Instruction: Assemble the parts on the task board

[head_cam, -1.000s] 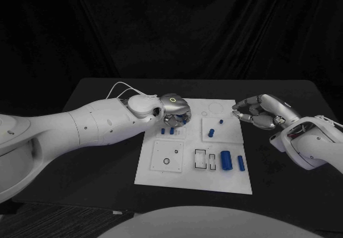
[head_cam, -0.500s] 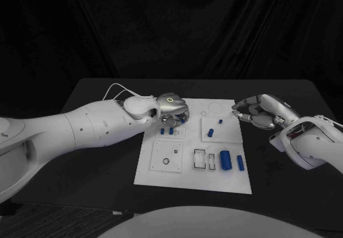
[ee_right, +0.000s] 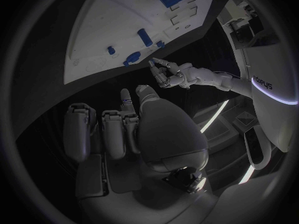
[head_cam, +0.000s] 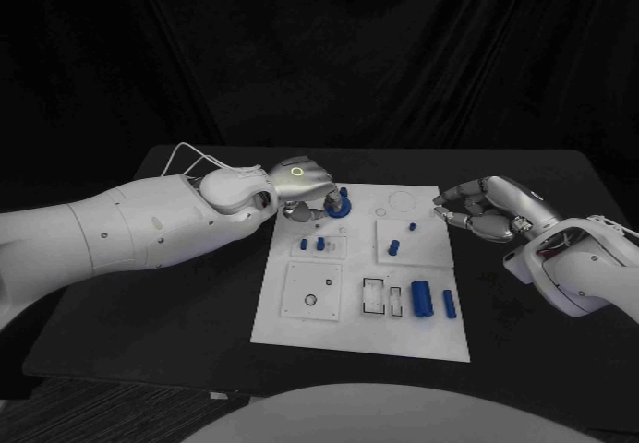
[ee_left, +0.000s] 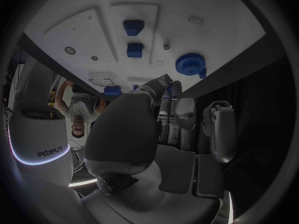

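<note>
The white task board [head_cam: 333, 323] lies in the middle of the black table. A blue round part [head_cam: 338, 205] sits at its far left corner, also seen as a blue round part [ee_left: 190, 63] just beyond my left fingertips [ee_left: 165, 84], apart from them. My left hand [head_cam: 304, 187] hovers beside it, fingers curled in, holding nothing. Two small blue pegs [head_cam: 312, 245] stand nearer on the board. My right hand [head_cam: 486, 210] hangs off the board's right edge with fingers curled in on nothing. Two blue cylinders [head_cam: 422, 298] lie at the near right.
More small blue pegs [head_cam: 394, 246] stand in the right-hand block. Open slots [head_cam: 383, 297] and a round hole [head_cam: 310, 300] mark the near half of the board. Black table surface [head_cam: 174, 314] surrounds the board.
My left hand has drawn back to the left and away from the board, uncovering the blue round part where it had been. The right hand has stayed put.
</note>
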Available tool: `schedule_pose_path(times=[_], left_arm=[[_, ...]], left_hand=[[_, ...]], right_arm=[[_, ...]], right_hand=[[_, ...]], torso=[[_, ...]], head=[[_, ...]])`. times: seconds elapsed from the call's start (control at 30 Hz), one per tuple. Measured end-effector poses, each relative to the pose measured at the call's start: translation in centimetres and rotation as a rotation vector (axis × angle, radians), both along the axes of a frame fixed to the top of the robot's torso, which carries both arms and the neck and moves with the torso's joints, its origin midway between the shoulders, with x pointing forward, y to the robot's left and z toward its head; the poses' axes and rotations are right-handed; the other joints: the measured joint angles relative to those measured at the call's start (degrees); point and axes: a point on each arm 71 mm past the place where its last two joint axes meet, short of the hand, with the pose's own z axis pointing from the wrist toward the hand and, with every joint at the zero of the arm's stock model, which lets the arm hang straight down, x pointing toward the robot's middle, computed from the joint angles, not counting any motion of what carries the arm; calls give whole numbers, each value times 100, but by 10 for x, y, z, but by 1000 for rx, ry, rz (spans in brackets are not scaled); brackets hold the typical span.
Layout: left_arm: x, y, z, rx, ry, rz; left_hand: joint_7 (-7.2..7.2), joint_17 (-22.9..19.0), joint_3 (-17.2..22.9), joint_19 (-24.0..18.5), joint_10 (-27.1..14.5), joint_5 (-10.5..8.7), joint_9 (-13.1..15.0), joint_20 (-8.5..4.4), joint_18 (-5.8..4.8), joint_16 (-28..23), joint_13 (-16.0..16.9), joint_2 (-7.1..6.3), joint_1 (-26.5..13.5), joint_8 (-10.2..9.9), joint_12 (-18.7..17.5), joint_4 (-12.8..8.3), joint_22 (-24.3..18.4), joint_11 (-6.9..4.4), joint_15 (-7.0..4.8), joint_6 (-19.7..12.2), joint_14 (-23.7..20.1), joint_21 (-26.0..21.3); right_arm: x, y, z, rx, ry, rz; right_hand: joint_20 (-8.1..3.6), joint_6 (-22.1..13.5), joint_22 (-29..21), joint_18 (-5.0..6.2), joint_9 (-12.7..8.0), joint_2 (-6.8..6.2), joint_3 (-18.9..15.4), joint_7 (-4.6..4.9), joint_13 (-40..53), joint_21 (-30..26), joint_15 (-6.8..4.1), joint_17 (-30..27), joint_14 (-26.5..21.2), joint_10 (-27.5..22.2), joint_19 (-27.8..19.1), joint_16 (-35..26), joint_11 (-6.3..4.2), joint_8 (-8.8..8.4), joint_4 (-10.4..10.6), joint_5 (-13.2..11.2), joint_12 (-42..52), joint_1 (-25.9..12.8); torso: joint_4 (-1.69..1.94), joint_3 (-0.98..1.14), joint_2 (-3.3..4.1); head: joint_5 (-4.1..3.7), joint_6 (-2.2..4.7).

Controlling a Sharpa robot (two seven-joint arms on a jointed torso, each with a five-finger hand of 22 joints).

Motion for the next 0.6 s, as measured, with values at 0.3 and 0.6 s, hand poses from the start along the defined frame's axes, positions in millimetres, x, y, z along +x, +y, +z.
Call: schedule_pose_path(times=[0.3,0.6], left_arm=[[2,24,6,12,-4,47],[4,36,4,43,20,86]], left_hand=[[0,-215,17,21,0,-5,2,20,0,-123,-103,29,-29,-88,-225,18,-1,0,20,0,-65,-188],[-1,-256,18,20,0,-27,2,21,0,-148,-112,28,-29,-95,-263,18,-1,0,20,-1,-105,-209]], right_arm=[[0,0,-1,-2,6,-1],[0,1,-2,-2,10,0]], right_hand=[[0,0,-1,0,-5,-2,41,0,0,-24,-3,-1,4,-9,0,0,9,0,-41,0,3,63],[0,42,-1,0,-9,-7,73,0,-1,-25,-3,-1,23,-10,0,0,10,0,-73,0,20,98]], torso=[[0,1,-2],[-1,-3,12]], head=[[8,0],[41,0]])
